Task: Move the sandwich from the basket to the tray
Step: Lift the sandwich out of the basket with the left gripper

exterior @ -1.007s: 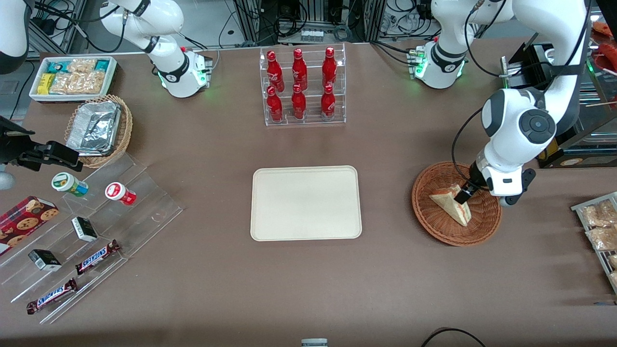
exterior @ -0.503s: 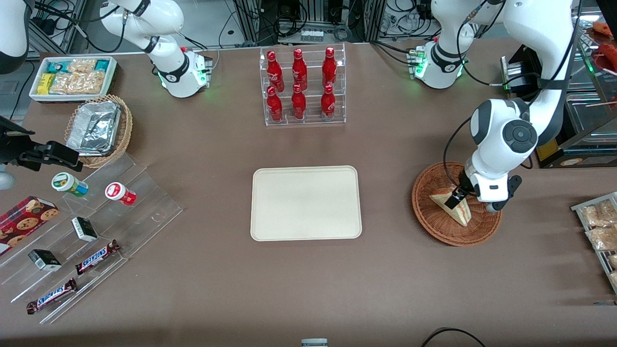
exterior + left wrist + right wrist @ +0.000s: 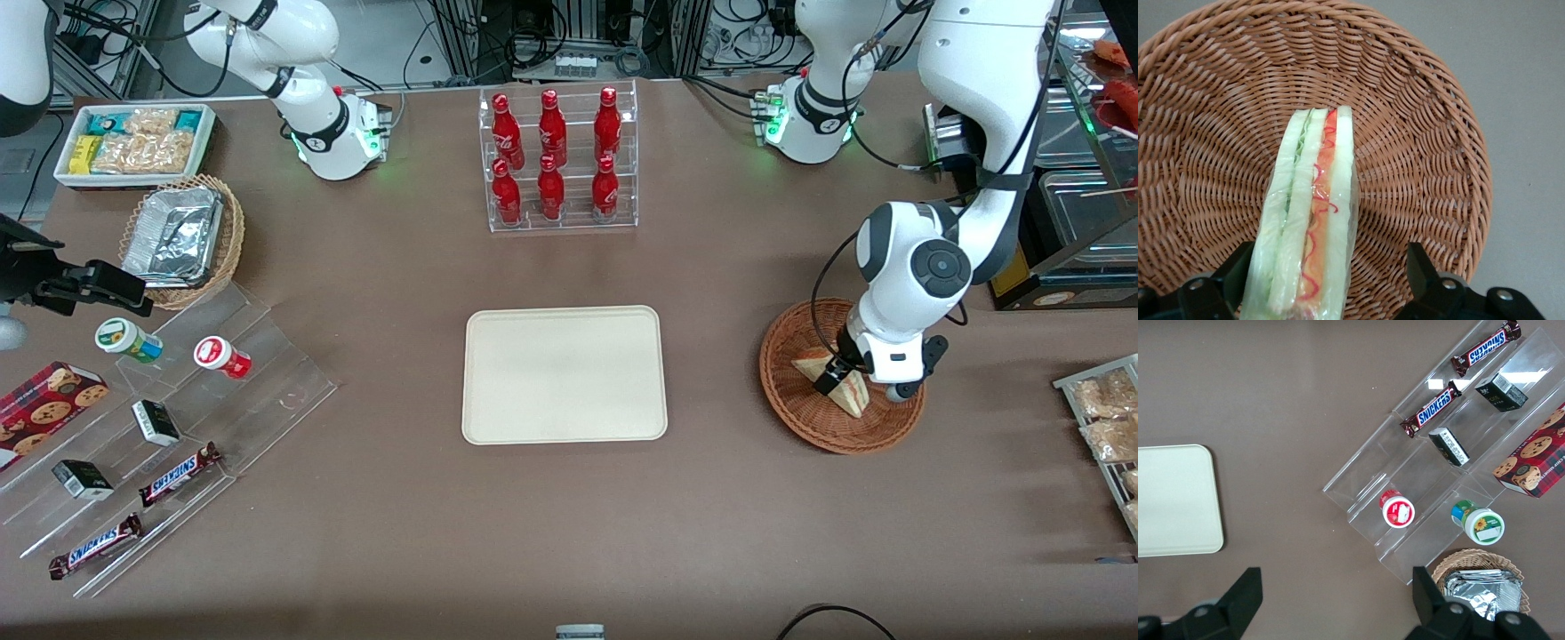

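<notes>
Sandwich (image 3: 840, 387) lay in the reddish-brown wicker basket (image 3: 791, 404), standing on a long edge with its cut face turned up, so the wrist camera looked straight down on pale bread slices with green filling on one side and red-orange filling on the other (image 3: 1313, 220). The basket (image 3: 1418, 120) sat on the brown table (image 3: 569, 524) toward the working arm's end, well apart from the cream-white tray (image 3: 564, 374) at the middle of the table, which held nothing.

The left arm's gripper (image 3: 836, 373) was down inside the basket, over the sandwich. Its two fingers stood spread wide, one on each side of the wedge: one finger (image 3: 1238, 267) sat close against the green-filled side, while the other finger (image 3: 1421, 267) stood apart from the bread with bare wicker showing between them. No squeeze showed on the bread.

Farther from the front camera than the tray stood a clear rack of red bottles (image 3: 556, 160). Toward the parked arm's end of the table were a tan wicker basket with foil containers (image 3: 182, 238), a white bin of snack packets (image 3: 133, 142), and a clear stepped stand (image 3: 169, 427) with Snickers bars (image 3: 178, 474) and small tubs.
</notes>
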Motion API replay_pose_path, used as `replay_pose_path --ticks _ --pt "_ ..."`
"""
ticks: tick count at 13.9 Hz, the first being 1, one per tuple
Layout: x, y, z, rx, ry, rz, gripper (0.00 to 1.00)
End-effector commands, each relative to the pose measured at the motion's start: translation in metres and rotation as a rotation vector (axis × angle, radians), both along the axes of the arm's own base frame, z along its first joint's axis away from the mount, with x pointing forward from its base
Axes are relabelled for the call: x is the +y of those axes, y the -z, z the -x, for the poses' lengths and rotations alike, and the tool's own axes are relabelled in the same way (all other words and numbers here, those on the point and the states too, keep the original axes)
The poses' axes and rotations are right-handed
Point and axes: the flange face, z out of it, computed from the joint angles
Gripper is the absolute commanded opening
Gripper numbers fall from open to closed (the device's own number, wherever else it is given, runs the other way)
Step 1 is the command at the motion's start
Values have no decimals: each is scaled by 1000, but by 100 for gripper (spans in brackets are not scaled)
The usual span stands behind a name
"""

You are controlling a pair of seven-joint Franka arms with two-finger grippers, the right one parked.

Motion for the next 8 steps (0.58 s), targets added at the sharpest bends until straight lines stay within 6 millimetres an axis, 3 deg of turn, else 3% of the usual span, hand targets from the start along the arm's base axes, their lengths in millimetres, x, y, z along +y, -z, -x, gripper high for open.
replay_pose_path --ticks 1,3,4,6,8 --pt "2 -2 -2 -20 -47 4 40" --pt "2 0 -2 -20 -53 5 7" --pt "1 -1 -2 -23 -52 5 0" --pt "1 -12 -3 -35 -49 7 0" --pt "2 -36 -2 -37 -37 5 0"
